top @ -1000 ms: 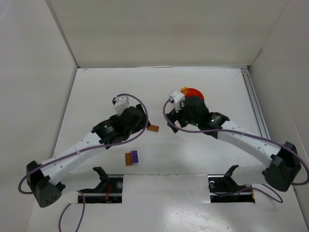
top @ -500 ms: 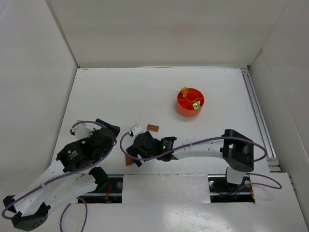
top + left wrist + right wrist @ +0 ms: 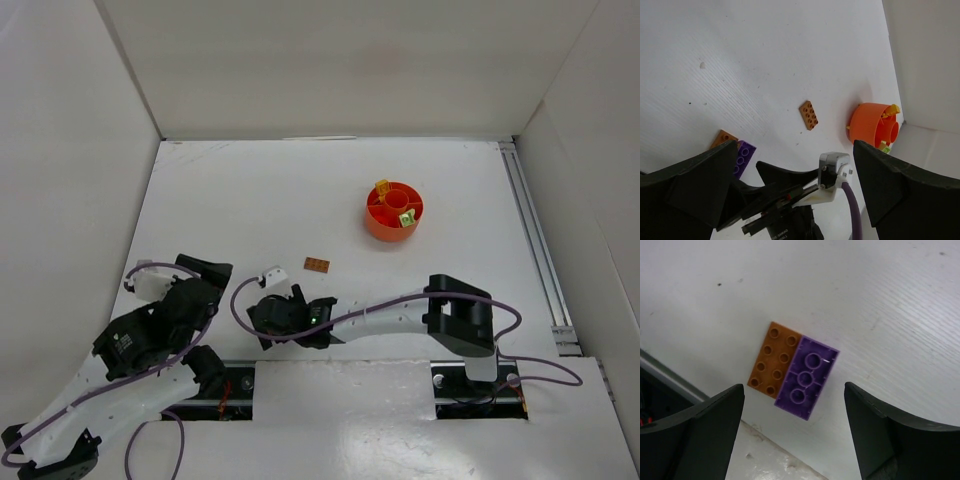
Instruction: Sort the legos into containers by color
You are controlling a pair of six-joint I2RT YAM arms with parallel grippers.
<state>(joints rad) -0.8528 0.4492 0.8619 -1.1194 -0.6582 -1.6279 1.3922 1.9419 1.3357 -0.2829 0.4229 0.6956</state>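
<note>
**Desk:** What is the right gripper (image 3: 792, 407) doing?

**Photographer:** Its jaws are spread wide and hold nothing. One finger stands on either side of a purple brick (image 3: 806, 377) at centre frame in the right wrist view. The brick's long axis runs from upper right to lower left. A brown-orange brick (image 3: 774, 360) lies flush against its left side, parallel to it.

**Desk:** How much room is around them?

**Photographer:** It is tight at lower left, where the table's near edge (image 3: 675, 375) passes close to the pair. Bare white table (image 3: 880, 300) opens to the upper right.

**Desk:** And farther out?

**Photographer:** In the top view, the right arm (image 3: 380, 312) hides the pair. A second brown-orange brick (image 3: 317, 265) lies alone just above the gripper. The orange-red dish (image 3: 378, 228) sits well apart at upper right, with a yellow brick (image 3: 381, 186) at its rim. The left gripper (image 3: 208, 275), also spread and empty, is at lower left.
</note>
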